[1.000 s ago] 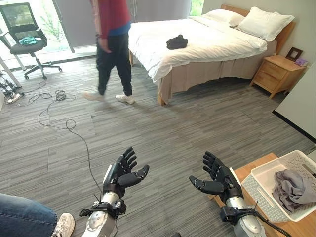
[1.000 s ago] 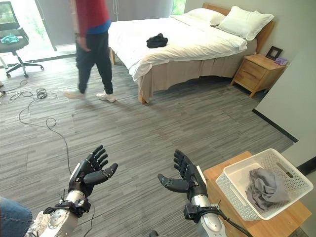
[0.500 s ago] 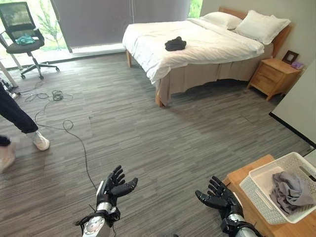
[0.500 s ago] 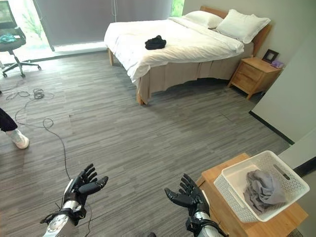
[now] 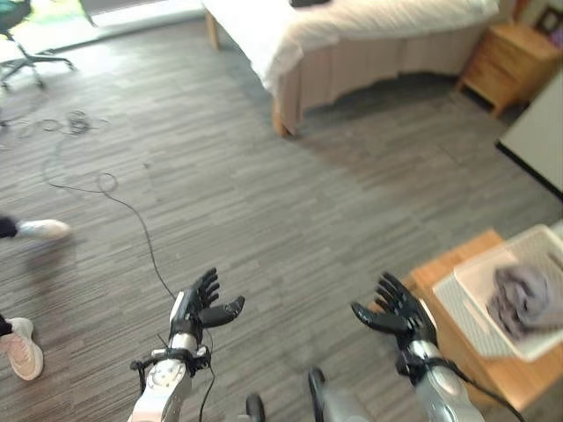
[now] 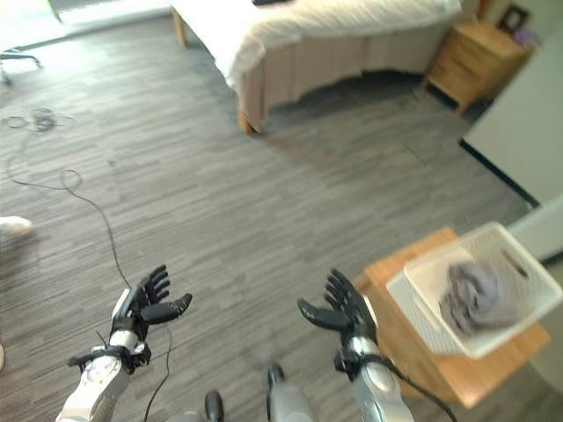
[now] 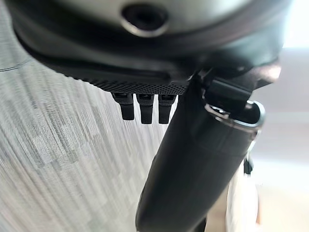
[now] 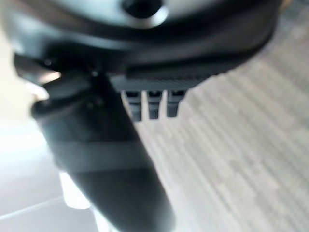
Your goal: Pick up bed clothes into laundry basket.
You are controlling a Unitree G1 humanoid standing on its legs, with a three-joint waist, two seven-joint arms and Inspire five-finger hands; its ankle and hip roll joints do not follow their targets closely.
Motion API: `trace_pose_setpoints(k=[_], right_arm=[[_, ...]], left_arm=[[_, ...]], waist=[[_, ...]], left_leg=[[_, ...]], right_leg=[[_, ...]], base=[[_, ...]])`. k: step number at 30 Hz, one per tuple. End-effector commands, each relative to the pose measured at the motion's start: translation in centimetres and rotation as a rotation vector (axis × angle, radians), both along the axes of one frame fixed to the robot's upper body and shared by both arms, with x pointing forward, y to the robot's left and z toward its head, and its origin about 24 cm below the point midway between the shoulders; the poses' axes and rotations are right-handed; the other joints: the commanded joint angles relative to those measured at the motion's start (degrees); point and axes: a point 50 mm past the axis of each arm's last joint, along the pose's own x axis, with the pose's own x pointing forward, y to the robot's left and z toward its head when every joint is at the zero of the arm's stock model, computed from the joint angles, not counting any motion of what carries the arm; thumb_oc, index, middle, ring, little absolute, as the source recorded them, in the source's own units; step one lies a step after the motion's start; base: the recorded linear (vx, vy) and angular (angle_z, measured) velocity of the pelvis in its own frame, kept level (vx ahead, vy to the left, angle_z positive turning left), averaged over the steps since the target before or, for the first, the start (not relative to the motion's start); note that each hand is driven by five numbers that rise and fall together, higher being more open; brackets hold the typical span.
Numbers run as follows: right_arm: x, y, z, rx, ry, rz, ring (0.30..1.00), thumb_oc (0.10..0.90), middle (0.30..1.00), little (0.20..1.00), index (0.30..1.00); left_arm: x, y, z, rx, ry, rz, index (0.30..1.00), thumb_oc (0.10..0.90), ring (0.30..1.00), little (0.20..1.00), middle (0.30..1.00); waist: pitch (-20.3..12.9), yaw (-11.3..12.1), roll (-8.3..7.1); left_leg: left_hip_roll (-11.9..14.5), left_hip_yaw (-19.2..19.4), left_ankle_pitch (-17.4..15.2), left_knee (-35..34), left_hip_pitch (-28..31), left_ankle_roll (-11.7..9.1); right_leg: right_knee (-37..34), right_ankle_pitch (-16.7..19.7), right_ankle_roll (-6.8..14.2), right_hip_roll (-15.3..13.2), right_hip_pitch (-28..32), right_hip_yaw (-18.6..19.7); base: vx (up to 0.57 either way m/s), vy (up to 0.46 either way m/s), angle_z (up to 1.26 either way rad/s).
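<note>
A grey striped carpet-tile floor (image 5: 290,202) fills most of the room, its pattern running in long narrow strips. At the far side stands a bed (image 5: 352,35) with a smooth white cover and a beige pleated skirt, set on wooden legs; a dark garment (image 5: 310,3) lies on the cover at the very top edge of the left eye view. Beside the bed is a boxy wooden nightstand (image 5: 510,53). Near the robot's right side, a low wooden table (image 6: 422,343) carries a white perforated plastic laundry basket (image 6: 519,325), rectangular with rounded corners, and a crumpled grey cloth (image 6: 471,294) lies inside it. A thin black cable (image 5: 106,189) snakes across the floor at the left, and a person's white shoe (image 5: 19,347) shows at the left edge. The left hand (image 5: 198,309) and the right hand (image 5: 400,315) hover above the floor with fingers spread straight, empty and touching nothing.
</note>
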Motion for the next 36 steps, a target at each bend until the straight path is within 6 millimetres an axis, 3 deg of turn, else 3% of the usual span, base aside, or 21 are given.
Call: trace_pose_setpoints(k=[1, 3, 5, 7, 8, 10, 11, 13, 14, 15, 17, 20, 21, 22, 25, 29, 30, 31, 33, 35, 36], right_arm=[[0.5, -0.4, 2.8, -0.013, -0.179, -0.002, 0.9, 0.8, 0.9, 0.9, 0.9], [0.3, -0.6, 2.6, -0.017, -0.17, -0.014, 0.9, 0.8, 0.9, 0.9, 0.9], [0.4, -0.4, 2.6, -0.031, -0.17, 0.002, 0.9, 0.8, 0.9, 0.9, 0.9], [0.5, 0.1, 3.1, -0.064, -0.178, 0.059, 0.9, 0.8, 0.9, 0.9, 0.9], [0.5, 0.1, 3.1, -0.065, -0.178, 0.059, 0.9, 0.8, 0.9, 0.9, 0.9], [0.8, 0.5, 3.2, -0.071, -0.18, 0.096, 0.9, 0.8, 0.9, 0.9, 0.9], [0.9, 0.6, 3.1, -0.08, -0.175, 0.11, 0.9, 0.8, 0.9, 0.9, 0.9], [1.4, 0.9, 4.0, -0.087, -0.212, 0.134, 0.9, 0.8, 0.9, 0.9, 0.9], [1.5, 1.1, 4.4, -0.074, -0.235, 0.138, 0.9, 0.8, 0.9, 0.9, 0.9], [2.0, 1.4, 4.9, -0.098, -0.249, 0.15, 0.9, 0.8, 0.9, 0.9, 0.9], [2.0, 1.2, 4.9, -0.118, -0.247, 0.137, 0.9, 0.8, 0.9, 0.9, 0.9], [1.8, 0.6, 5.5, -0.097, -0.272, 0.114, 0.9, 0.8, 0.9, 0.9, 0.9], [1.6, 0.4, 5.4, -0.11, -0.269, 0.123, 0.9, 0.8, 0.9, 0.9, 0.9], [1.2, 0.9, 4.0, -0.166, -0.211, 0.143, 0.9, 0.8, 0.9, 0.9, 0.9], [1.2, 1.6, 3.4, -0.139, -0.19, 0.129, 0.9, 0.8, 0.9, 0.9, 0.9], [0.8, 3.3, 2.8, -0.053, -0.171, 0.155, 0.9, 0.8, 0.9, 0.9, 0.9], [0.9, 3.6, 2.8, -0.048, -0.173, 0.166, 0.9, 0.8, 0.9, 0.9, 0.9], [1.1, 4.1, 2.8, -0.055, -0.172, 0.187, 0.9, 0.8, 0.9, 0.9, 0.9], [1.7, 4.8, 3.7, -0.066, -0.213, 0.218, 0.9, 0.8, 0.9, 0.9, 0.9], [2.0, 5.4, 4.1, -0.12, -0.242, 0.271, 0.9, 0.8, 0.9, 0.9, 0.9], [2.7, 5.6, 4.9, -0.14, -0.28, 0.273, 0.9, 0.8, 0.9, 0.9, 0.9]], left_arm=[[2.3, 0.4, 5.0, 0.059, -0.284, -0.03, 0.9, 0.8, 0.9, 0.9, 0.9], [3.5, -0.8, 5.8, -0.01, -0.324, -0.062, 0.9, 0.8, 0.9, 0.9, 0.9], [3.8, -1.6, 5.8, -0.106, -0.33, -0.054, 0.9, 0.8, 0.9, 0.9, 0.9], [3.4, -2.8, 5.2, -0.187, -0.306, -0.088, 0.9, 0.8, 0.9, 0.9, 0.9], [3.4, -2.8, 5.2, -0.187, -0.305, -0.088, 0.9, 0.8, 0.9, 0.9, 0.9], [2.9, -3.3, 4.6, -0.194, -0.282, -0.105, 0.9, 0.8, 0.9, 0.9, 0.9], [2.6, -3.6, 4.2, -0.209, -0.262, -0.107, 0.9, 0.8, 0.9, 0.9, 0.9], [2.4, -3.6, 3.6, -0.275, -0.234, -0.071, 0.9, 0.8, 0.9, 0.9, 0.9], [2.4, -3.6, 3.5, -0.351, -0.229, -0.047, 0.9, 0.8, 0.9, 0.9, 0.9], [2.7, -4.3, 3.8, -0.424, -0.242, -0.038, 0.9, 0.8, 0.9, 0.9, 0.9], [2.8, -4.3, 3.9, -0.418, -0.249, -0.028, 0.9, 0.8, 0.9, 0.9, 0.9], [3.1, -4.5, 4.2, -0.41, -0.269, -0.037, 0.9, 0.8, 0.9, 0.9, 0.9], [3.0, -4.4, 4.0, -0.383, -0.265, -0.043, 0.9, 0.8, 0.9, 0.9, 0.9], [2.2, -3.4, 3.5, -0.318, -0.264, 0.012, 0.9, 0.8, 0.9, 0.9, 0.9], [1.8, -2.9, 3.5, -0.312, -0.272, 0.053, 0.9, 0.8, 0.9, 0.9, 0.9], [1.6, -2.7, 3.8, -0.293, -0.286, 0.084, 0.9, 0.8, 0.9, 0.9, 0.9], [1.7, -2.8, 4.0, -0.282, -0.295, 0.082, 0.9, 0.8, 0.9, 0.9, 0.9], [1.9, -2.8, 4.4, -0.229, -0.308, 0.065, 0.9, 0.8, 0.9, 0.9, 0.9], [2.6, -2.8, 6.5, -0.004, -0.39, -0.03, 0.9, 0.8, 0.9, 0.9, 0.9], [2.9, -2.7, 7.7, 0.104, -0.448, -0.088, 0.9, 0.8, 0.9, 0.9, 0.9], [3.3, -2.2, 8.4, 0.145, -0.469, -0.104, 0.9, 0.8, 0.9, 0.9, 0.9]], waist=[[-3.13, -2.41, -0.46], [-3.99, -5.36, -0.89], [-4.29, -5.94, -0.79], [-6.08, -5.93, -0.26], [-6.13, -6.09, -0.18], [-7.98, -5.94, 0.83], [-8.77, -5.89, 0.88], [-8.77, -4.58, -0.62], [-7.97, -3.38, -1.88], [-6.43, -1.09, -3.59], [-5.98, -0.35, -3.94], [-5.84, 1.21, -4.45], [-5.67, 2.32, -3.46], [-6.14, 5.55, -0.74], [-6.52, 6.48, -0.88], [-9.05, 7.09, -1.37], [-9.76, 7.24, -2.1], [-10.55, 7.66, -3.47], [-10.36, 7.97, -4.46], [-9.0, 7.06, -3.9], [-7.54, 5.4, -2.66]], left_leg=[[1.15, -8.09, -8.94, 2.56, 4.38, -1.98], [2.25, -10.53, -11.12, 0.79, 9.03, -4.34], [3.21, -11.07, -11.95, 0.63, 10.83, -5.24], [5.48, -11.83, -10.91, 3.46, 12.73, -7.46], [5.59, -11.98, -10.96, 3.55, 12.64, -7.49], [8.11, -12.33, -3.83, 10.46, 11.08, -9.76], [9.32, -13.1, 2.15, 18.16, 8.51, -10.57], [11.3, -11.74, 10.23, 34.6, 1.29, -10.24], [10.77, -11.41, 10.11, 40.62, -1.82, -8.78], [10.1, -9.71, 7.56, 44.76, -6.86, -7.23], [10.56, -8.38, 7.24, 44.7, -9.37, -7.19], [10.87, -3.5, 5.78, 34.13, -15.46, -7.97], [8.77, -2.67, 5.88, 23.27, -17.41, -8.04], [3.74, -9.16, 11.61, 1.25, -20.34, -8.58], [3.5, -8.51, 13.29, -2.14, -20.51, -9.18], [4.06, -5.2, 13.23, 3.61, -20.98, -7.74], [3.68, -4.93, 12.08, 5.01, -20.71, -7.27], [2.76, -4.51, 9.59, 6.38, -19.9, -5.99], [1.61, -3.26, 5.55, 8.31, -18.01, -3.94], [1.31, -2.75, 2.78, 8.5, -13.76, -2.05], [1.27, -3.38, 1.23, 6.92, -9.29, -0.89]], right_leg=[[-10.04, -0.31, -0.84, -1.35, 2.3, -0.87], [-26.72, 1.33, -0.08, -1.18, 2.07, 0.19], [-30.19, 2.92, 0.38, -1.72, 1.05, 0.17], [-29.95, 4.56, 0.02, -2.68, 2.16, -4.61], [-29.98, 4.52, -0.01, -2.69, 2.2, -4.79], [-27.9, 4.2, -2.46, -0.31, 4.42, -5.8], [-27.5, 3.22, -4.01, 1.19, 6.34, -5.46], [-28.04, 0.92, -7.41, 2.01, 11.44, -5.55], [-28.77, -0.09, -8.99, 2.4, 14.16, -5.09], [-30.03, -1.8, -9.94, 2.21, 18.67, -4.01], [-30.5, -2.43, -10.15, 2.05, 20.35, -3.58], [-31.99, -4.43, -9.57, 1.02, 25.35, -3.63], [-31.91, -6.11, -9.01, 1.46, 27.78, -3.13], [-33.19, -10.09, -9.04, 4.54, 34.57, 0.2], [-33.33, -12.5, -8.77, 3.75, 38.39, 2.11], [-31.55, -15.3, -7.22, 0.18, 41.17, 2.52], [-29.94, -14.5, -6.04, -1.22, 40.82, 2.46], [-25.21, -10.84, -4.12, -3.3, 39.78, 2.8], [-10.63, 0.38, -1.47, -5.16, 34.65, 4.04], [0.89, 7.06, -1.14, -5.11, 28.54, 2.21], [8.64, 7.54, -1.81, -3.91, 22.36, 0.25]], base=[[0.4, -0.053, 0.15], [0.6, -0.126, 0.42], [0.43, -0.141, 0.63], [0.57, -0.273, 0.38], [0.5, -0.246, 0.34], [0.46, -0.252, 0.42], [0.52, -0.373, 0.25], [0.51, -0.452, -0.01], [0.65, -0.554, -0.07], [0.47, -0.377, -0.21], [0.37, -0.185, -0.56], [0.54, -0.054, -0.04], [1.31, 0.129, 0.01], [1.16, 0.133, -0.19], [0.68, 0.065, -0.45], [0.59, 0.172, -0.66], [0.41, 0.114, -0.36], [0.57, 0.166, -0.77], [0.55, 0.19, -1.04], [0.6, 0.278, -0.25], [0.51, 0.242, -0.25]])
